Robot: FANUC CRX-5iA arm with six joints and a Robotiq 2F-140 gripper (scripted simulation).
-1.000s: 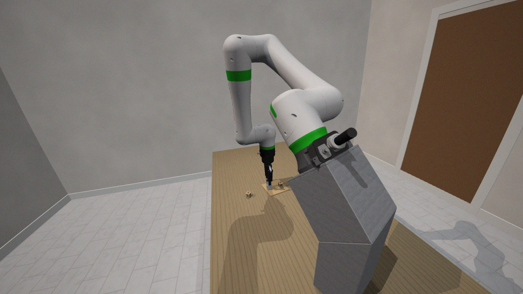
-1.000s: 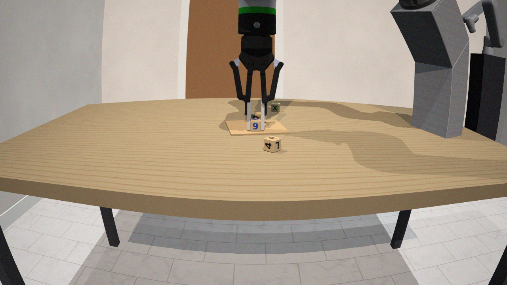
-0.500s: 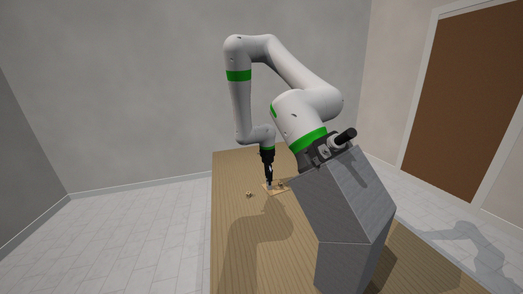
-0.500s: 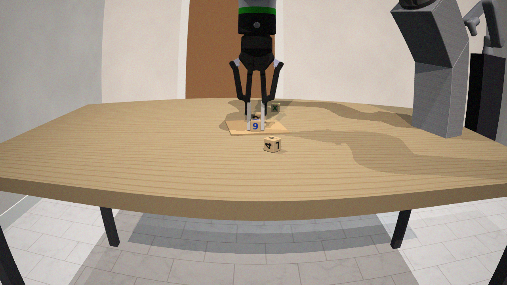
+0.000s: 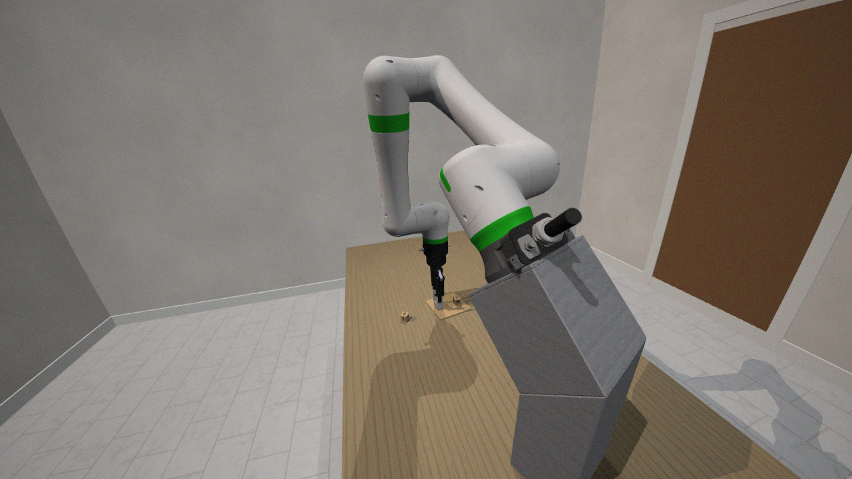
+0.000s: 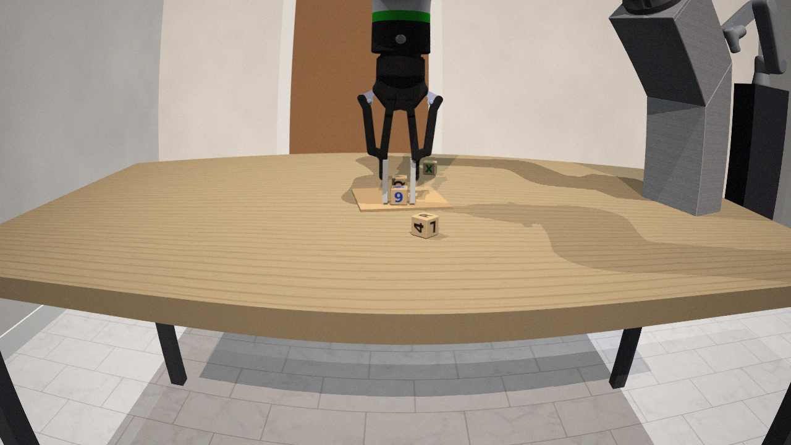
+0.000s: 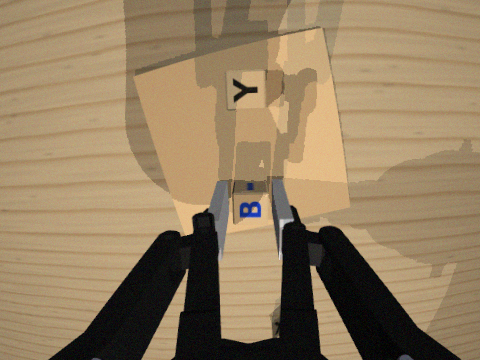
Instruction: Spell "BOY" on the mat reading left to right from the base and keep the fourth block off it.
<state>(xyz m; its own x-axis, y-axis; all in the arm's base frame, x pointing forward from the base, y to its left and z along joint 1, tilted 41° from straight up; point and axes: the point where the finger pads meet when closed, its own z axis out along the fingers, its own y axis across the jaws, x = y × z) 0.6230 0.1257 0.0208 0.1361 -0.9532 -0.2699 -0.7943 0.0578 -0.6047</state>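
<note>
End effector (image 5: 438,306) (image 6: 398,201) (image 7: 249,196): slightly apart, astride B block (image 6: 398,196) (image 7: 243,212) on mat (image 5: 454,312) (image 6: 368,203) (image 7: 175,115), near its edge; on retreat, likely risk of sideways drift snagging and twisting or shoving B off.
</note>
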